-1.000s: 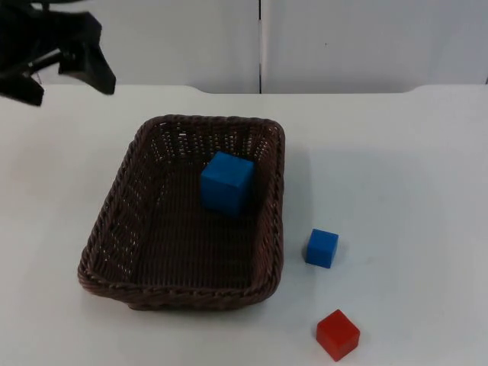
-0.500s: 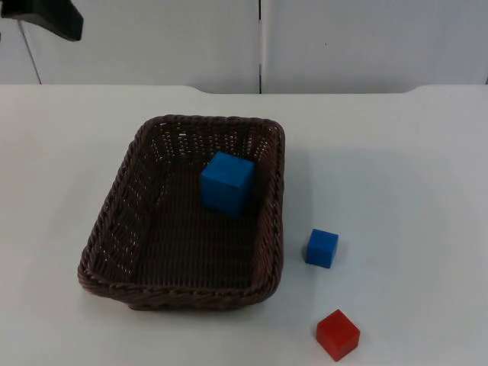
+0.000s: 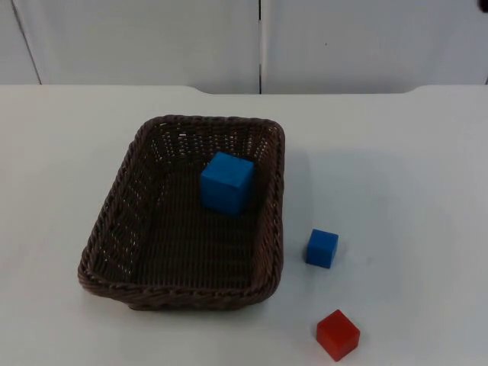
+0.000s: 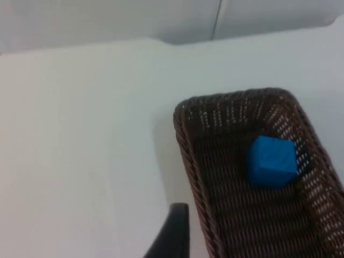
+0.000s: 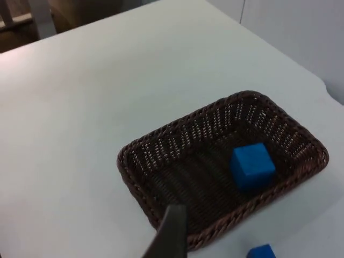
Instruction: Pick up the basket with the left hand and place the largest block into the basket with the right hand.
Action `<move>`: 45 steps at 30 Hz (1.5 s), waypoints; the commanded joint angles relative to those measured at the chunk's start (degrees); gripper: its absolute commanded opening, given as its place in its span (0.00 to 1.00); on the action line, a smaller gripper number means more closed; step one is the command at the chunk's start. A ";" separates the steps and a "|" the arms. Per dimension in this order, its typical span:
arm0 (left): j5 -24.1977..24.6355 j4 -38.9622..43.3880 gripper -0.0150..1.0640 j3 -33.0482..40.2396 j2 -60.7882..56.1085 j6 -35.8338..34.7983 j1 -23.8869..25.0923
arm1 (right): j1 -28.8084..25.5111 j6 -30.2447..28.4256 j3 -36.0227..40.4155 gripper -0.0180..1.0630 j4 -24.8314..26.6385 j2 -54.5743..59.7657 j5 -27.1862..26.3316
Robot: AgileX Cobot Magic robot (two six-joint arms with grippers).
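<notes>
A brown wicker basket (image 3: 114, 217) rests on the white table, left of centre. The largest block, a blue cube (image 3: 226, 181), lies inside it against the far right wall. From the left wrist, the basket (image 4: 185, 140) and the blue cube (image 4: 271, 160) appear below and ahead; my left gripper (image 4: 173, 236) hangs high over bare table beside the basket's left side, touching nothing. My right gripper (image 5: 171, 236) is also raised well above the table, looking down on the basket (image 5: 141, 185) and the cube (image 5: 252, 165). Nothing is held by either.
A small blue block (image 3: 322, 248) sits on the table just right of the basket, also seen from the right wrist as the small blue block (image 5: 262, 251). A red block (image 3: 337, 333) lies near the front edge. The grey partition wall (image 3: 259, 38) closes the far side.
The left arm, seen at the upper left corner one second ago, has drawn back up and out of the top view. Basket and blocks have not moved.
</notes>
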 commanded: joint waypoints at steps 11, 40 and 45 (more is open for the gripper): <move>8.45 1.60 0.77 3.25 -22.86 -0.27 -0.07 | 0.24 2.53 13.29 0.74 -0.09 -21.90 0.57; 21.76 12.89 0.77 9.41 -51.41 -12.85 -0.07 | 0.67 20.95 19.09 0.74 -13.41 -52.53 29.54; 21.93 15.69 0.77 15.99 -52.02 -14.83 -0.07 | 0.67 20.95 19.33 0.74 -16.01 -52.53 30.19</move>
